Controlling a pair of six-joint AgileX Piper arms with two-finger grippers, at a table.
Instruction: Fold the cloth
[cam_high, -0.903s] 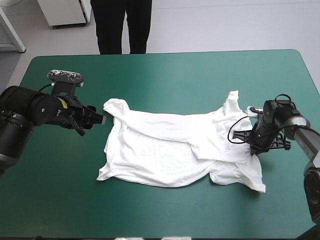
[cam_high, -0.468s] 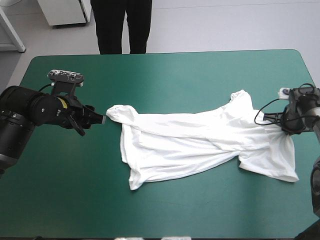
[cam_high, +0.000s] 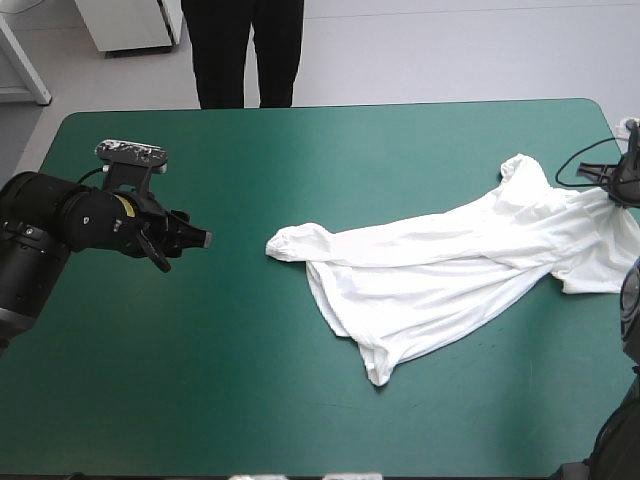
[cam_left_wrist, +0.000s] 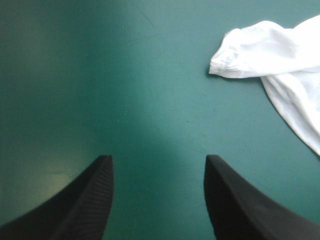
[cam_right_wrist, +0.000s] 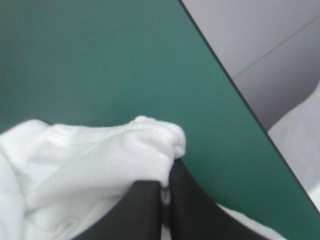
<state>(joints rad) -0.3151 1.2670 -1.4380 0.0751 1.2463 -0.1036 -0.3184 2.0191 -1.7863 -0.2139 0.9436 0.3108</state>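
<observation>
Step in hand: as I judge it, a drag to stretch the T-shirt (cam_high: 440, 275) out by one pinched end, with no fold made yet.
Where the T-shirt is: on the right half of the teal-green worktop (cam_high: 300, 150). It lies as a long slanting strip, bunched and twisted, from near the middle to the right edge.
Right tool (cam_right_wrist: 167, 186): all but closed, its black fingers meeting with a wad of white cloth pinched between them, close to the worktop's right edge.
Left tool (cam_left_wrist: 157, 159): fingers standing wide apart with nothing between them and bare cover beneath, well apart from the cloth.
Nearest cloth to it: the rolled end (cam_high: 285, 243), ahead of the left tool and off to one side.
Doing it well: the pull should run low and stop short of the edge, or the cloth may slide off. The strip needs spreading flat, so the left tool would do best to take the rolled end and draw against the right.
Risk: the pinch is on a wad, not a single hem, so twisted layers may carry into the fold.
</observation>
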